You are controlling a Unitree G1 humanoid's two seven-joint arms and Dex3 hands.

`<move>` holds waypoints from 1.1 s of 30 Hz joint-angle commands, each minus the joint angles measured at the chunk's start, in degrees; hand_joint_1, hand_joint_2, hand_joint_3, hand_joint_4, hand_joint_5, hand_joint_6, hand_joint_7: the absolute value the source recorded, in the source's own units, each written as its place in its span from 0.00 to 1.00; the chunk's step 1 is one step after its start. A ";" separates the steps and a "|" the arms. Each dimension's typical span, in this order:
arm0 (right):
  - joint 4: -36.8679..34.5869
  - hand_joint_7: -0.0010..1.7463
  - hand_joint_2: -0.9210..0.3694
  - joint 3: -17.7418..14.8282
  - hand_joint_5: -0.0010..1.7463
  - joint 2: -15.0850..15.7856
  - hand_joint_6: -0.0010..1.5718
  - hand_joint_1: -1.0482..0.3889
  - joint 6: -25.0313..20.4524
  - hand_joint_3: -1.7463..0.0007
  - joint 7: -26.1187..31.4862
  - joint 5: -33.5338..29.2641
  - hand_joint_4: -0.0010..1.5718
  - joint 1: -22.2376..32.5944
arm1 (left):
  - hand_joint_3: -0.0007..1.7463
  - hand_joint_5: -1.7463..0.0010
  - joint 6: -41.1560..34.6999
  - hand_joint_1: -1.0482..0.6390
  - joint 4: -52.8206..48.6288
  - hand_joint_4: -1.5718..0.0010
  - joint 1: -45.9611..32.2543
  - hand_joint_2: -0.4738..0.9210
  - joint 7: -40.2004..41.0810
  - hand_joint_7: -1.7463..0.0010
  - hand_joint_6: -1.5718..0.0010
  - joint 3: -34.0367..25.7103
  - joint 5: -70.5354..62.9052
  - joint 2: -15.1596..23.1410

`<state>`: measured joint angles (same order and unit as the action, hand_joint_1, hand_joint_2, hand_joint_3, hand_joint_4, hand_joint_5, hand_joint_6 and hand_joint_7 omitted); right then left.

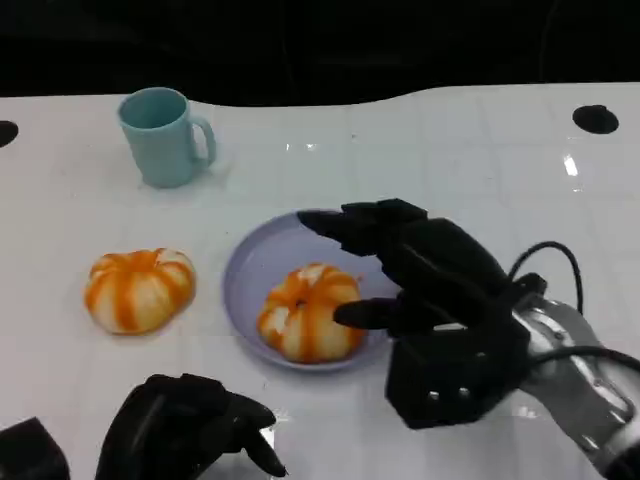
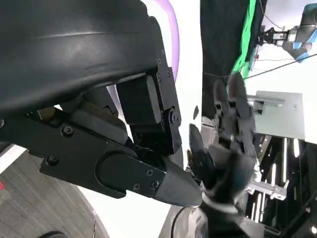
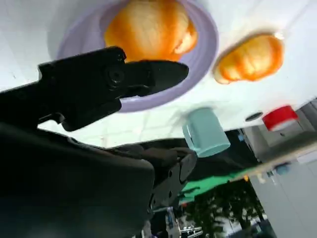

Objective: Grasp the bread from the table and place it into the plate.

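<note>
Bread (image 1: 310, 325) is sitting in the plate (image 1: 250, 270).
Right hand (image 1: 420, 275), fingers apart and empty, should be lifting straight clear.

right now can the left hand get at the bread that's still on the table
Probably yes. The left hand sits low at the near edge, and the bread on the table lies just beyond it with bare table between. The right hand is over at the plate.
</note>
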<state>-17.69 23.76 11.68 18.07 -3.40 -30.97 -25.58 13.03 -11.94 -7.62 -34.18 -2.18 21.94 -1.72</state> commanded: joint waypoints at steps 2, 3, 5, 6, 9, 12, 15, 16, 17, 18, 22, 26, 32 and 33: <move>8.35 0.05 0.00 -4.81 0.27 2.49 0.23 0.36 2.27 0.85 -6.30 11.25 0.11 7.85 | 0.00 0.51 0.17 0.07 -0.38 0.18 0.31 0.97 0.25 1.00 0.00 -0.30 -0.37 0.85; 9.22 0.06 0.00 -5.60 0.28 2.40 0.24 0.37 3.03 0.85 -7.05 13.57 0.13 9.29 | 0.00 0.51 0.16 0.07 -0.34 0.18 0.30 0.97 0.37 1.00 0.00 -0.29 -0.51 0.92; 11.03 0.08 0.00 -7.50 0.34 1.34 0.30 0.39 3.86 0.86 -8.61 19.70 0.19 12.76 | 0.00 0.51 0.16 0.07 -0.47 0.18 0.39 0.97 0.30 1.00 0.00 -0.40 -0.42 0.96; 11.71 0.09 0.00 -8.20 0.37 0.87 0.32 0.39 3.90 0.86 -9.44 22.25 0.21 14.00 | 0.00 0.51 0.18 0.07 -0.55 0.18 0.45 0.97 0.25 1.00 0.00 -0.45 -0.36 0.95; 13.33 0.11 0.00 -10.13 0.44 -0.38 0.38 0.42 4.69 0.84 -12.26 29.90 0.24 17.56 | 0.00 0.51 0.51 0.07 -0.97 0.18 0.74 0.97 0.17 1.00 0.00 -0.46 -0.67 1.11; 13.59 0.16 0.00 -11.47 0.56 -0.81 0.44 0.45 6.71 0.83 -14.53 34.05 0.26 19.94 | 0.00 0.51 -0.06 0.07 -0.81 0.18 0.77 0.97 0.24 1.00 0.00 -0.41 -0.56 1.15; 14.00 0.25 0.00 -12.68 0.63 -1.18 0.47 0.50 8.47 0.83 -15.96 36.59 0.31 22.38 | 0.00 0.52 0.11 0.07 -1.15 0.18 0.96 0.97 -0.11 1.00 0.01 -0.48 -0.32 1.11; 13.98 0.26 0.00 -13.12 0.64 -1.29 0.47 0.50 9.17 0.83 -16.37 37.21 0.32 23.07 | 0.00 0.52 0.08 0.07 -1.18 0.18 1.01 0.97 -0.11 1.00 0.01 -0.48 -0.25 1.05; 13.97 0.30 0.00 -13.56 0.67 -1.42 0.47 0.51 9.84 0.82 -16.65 37.69 0.34 23.71 | 0.00 0.52 0.07 0.07 -1.21 0.18 1.07 0.97 -0.12 1.00 0.01 -0.48 -0.22 1.03; 14.17 0.35 0.00 -13.96 0.69 -1.51 0.45 0.52 10.27 0.82 -16.74 37.89 0.35 24.38 | 0.00 0.52 0.27 0.07 -1.33 0.18 1.13 0.97 -0.05 1.00 0.01 -0.46 -0.40 1.04; 15.05 0.50 0.01 -15.26 0.76 -1.60 0.42 0.53 11.69 0.79 -17.13 38.33 0.38 26.70 | 0.00 0.51 0.11 0.07 -1.32 0.18 1.19 0.97 0.21 1.00 0.00 -0.40 -0.54 1.02; 16.07 0.63 0.07 -16.29 0.84 -1.42 0.39 0.54 12.22 0.69 -18.36 39.99 0.40 29.03 | 0.00 0.51 -0.09 0.06 -0.93 0.18 1.10 0.96 0.36 0.99 0.00 -0.31 -0.62 0.97; 19.63 0.75 0.19 -17.70 0.95 -0.74 0.40 0.53 10.08 0.51 -19.46 41.56 0.40 33.67 | 0.00 0.51 -0.07 0.06 -1.22 0.18 1.29 0.96 0.33 0.99 0.00 -0.35 -0.78 0.96; 20.53 0.77 0.20 -17.84 0.96 -0.69 0.41 0.52 9.22 0.50 -19.42 41.67 0.41 34.55 | 0.00 0.51 -0.12 0.06 -1.20 0.18 1.26 0.97 0.34 0.99 0.00 -0.37 -0.79 0.99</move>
<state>0.49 6.81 9.97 29.01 -22.71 10.00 6.84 12.96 -13.06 -6.33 -34.13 -2.36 21.39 -1.48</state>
